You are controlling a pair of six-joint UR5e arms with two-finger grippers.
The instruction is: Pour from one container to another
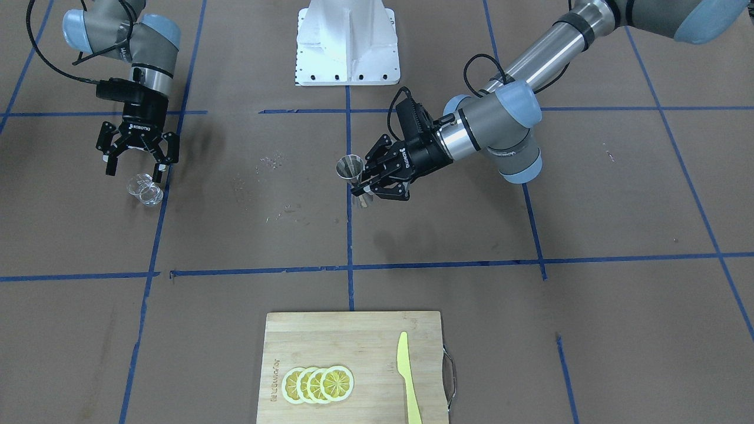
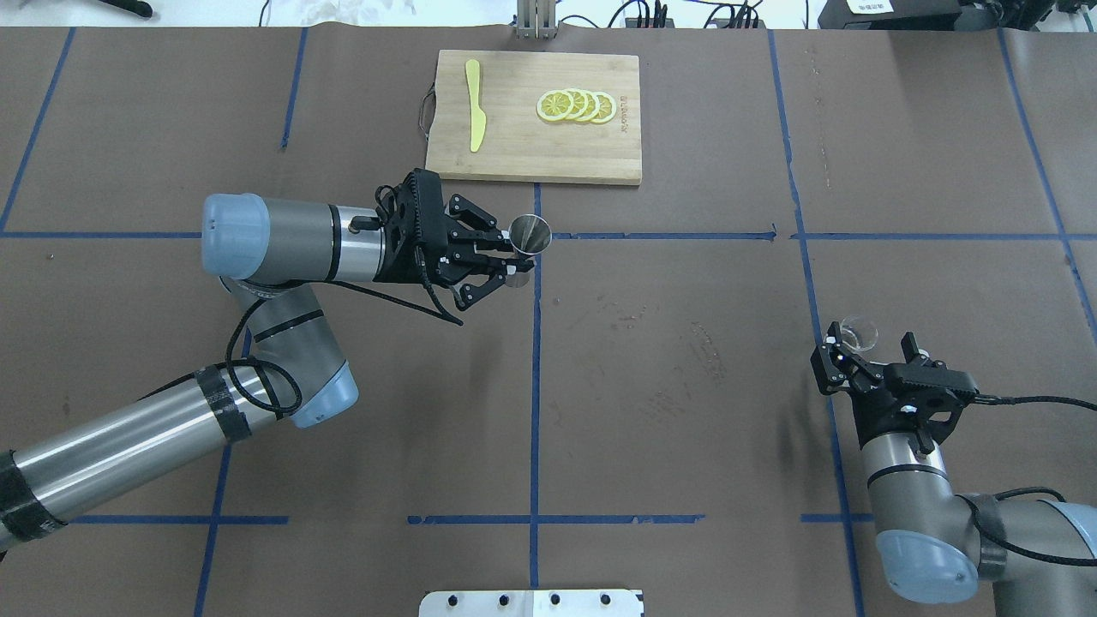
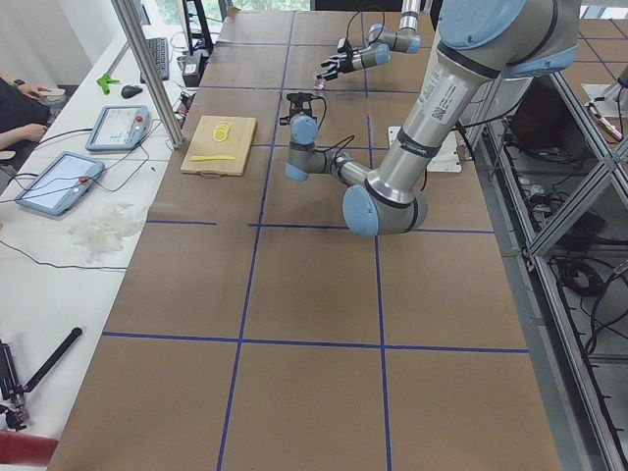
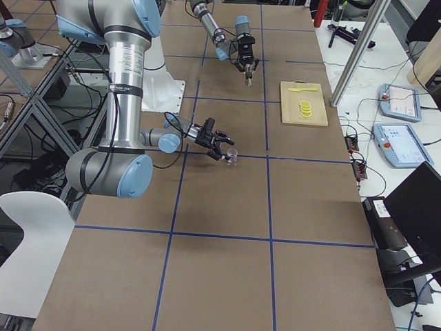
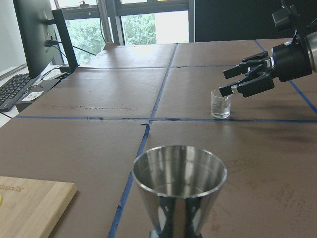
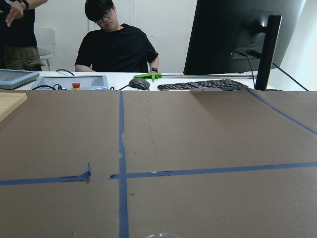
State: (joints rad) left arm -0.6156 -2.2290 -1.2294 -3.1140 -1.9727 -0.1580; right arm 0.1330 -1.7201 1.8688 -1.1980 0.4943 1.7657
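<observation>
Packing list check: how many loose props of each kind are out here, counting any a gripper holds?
Clear round glass cup: 1
Silvery metal hourglass jigger: 1
Rectangular bamboo cutting board: 1
Yellow plastic knife: 1
Yellow lemon slices: 4
Total: 8

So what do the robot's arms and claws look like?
The left arm and right arm are silvery-grey tubes with pale blue caps at the joints and black cables looping alongside. Each ends in a black claw, the left claw and the right claw alike, with two jointed fingers and white lettering.
</observation>
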